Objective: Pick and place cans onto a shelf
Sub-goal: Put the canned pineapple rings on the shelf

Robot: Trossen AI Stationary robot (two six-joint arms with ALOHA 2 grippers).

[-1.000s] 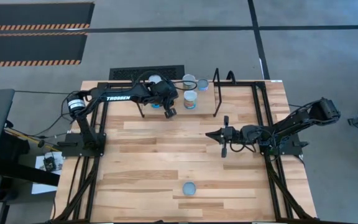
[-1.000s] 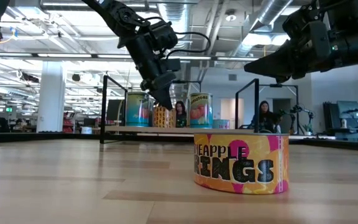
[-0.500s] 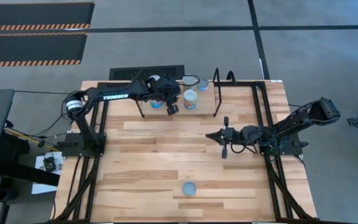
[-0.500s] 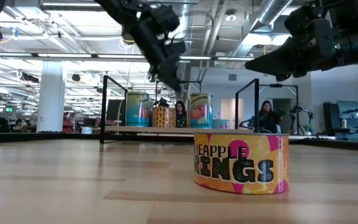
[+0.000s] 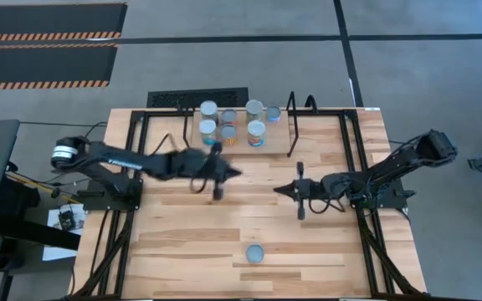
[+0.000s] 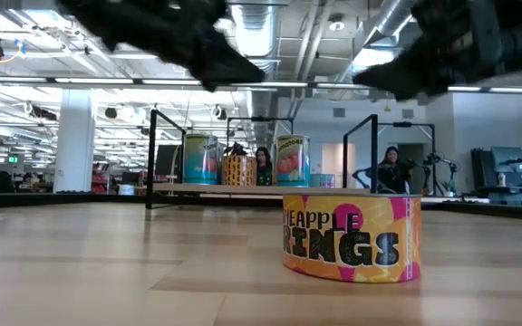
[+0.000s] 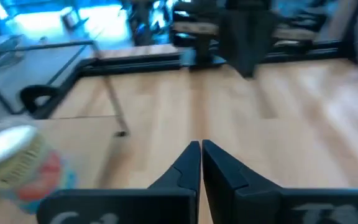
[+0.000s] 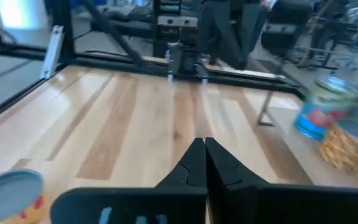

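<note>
Several cans [image 5: 228,117] stand upright on the shelf [image 5: 291,125], a low rack with black wire ends at the table's far edge; the low view shows them on its board [image 6: 261,188]. One flat can with a pineapple-rings label [image 5: 255,253] [image 6: 352,237] stands alone near the near edge. My left gripper [image 5: 234,173] [image 7: 200,149] is shut and holds nothing, hovering over mid-table just in front of the shelf. My right gripper [image 5: 279,190] [image 8: 204,146], also shut and holding nothing, faces it from the right.
Black frame rails [image 5: 354,167] run along both sides of the wooden table. The two gripper tips hover close together over the table's middle. People sit in the room beyond the table [image 6: 388,167].
My left gripper has drawn back from the cans on the shelf toward the table's near edge and middle, tipping from pointing down to nearly level. The cans stay upright on the shelf. My right gripper has shifted slightly toward the near edge.
</note>
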